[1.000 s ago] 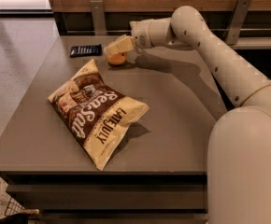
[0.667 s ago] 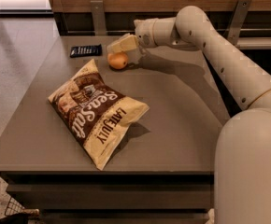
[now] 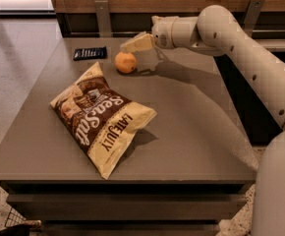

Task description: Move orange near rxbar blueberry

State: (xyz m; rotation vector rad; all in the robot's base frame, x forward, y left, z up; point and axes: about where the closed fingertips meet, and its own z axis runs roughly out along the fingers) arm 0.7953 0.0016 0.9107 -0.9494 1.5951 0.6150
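The orange (image 3: 126, 62) rests on the grey table (image 3: 196, 127) near its far edge. The rxbar blueberry (image 3: 90, 53), a flat dark wrapper, lies a short way to the orange's left at the far-left corner. My gripper (image 3: 131, 45) hovers just above and to the right of the orange, apart from it, open and empty. The arm reaches in from the right.
A large brown-and-cream chip bag (image 3: 100, 119) lies in the middle-left of the table, in front of the orange. A wooden wall with metal brackets (image 3: 102, 14) runs behind the table. The floor drops away on the left.
The gripper was already open, close to the orange. The orange still sits on the table, and the gripper has lifted slightly up and to the right.
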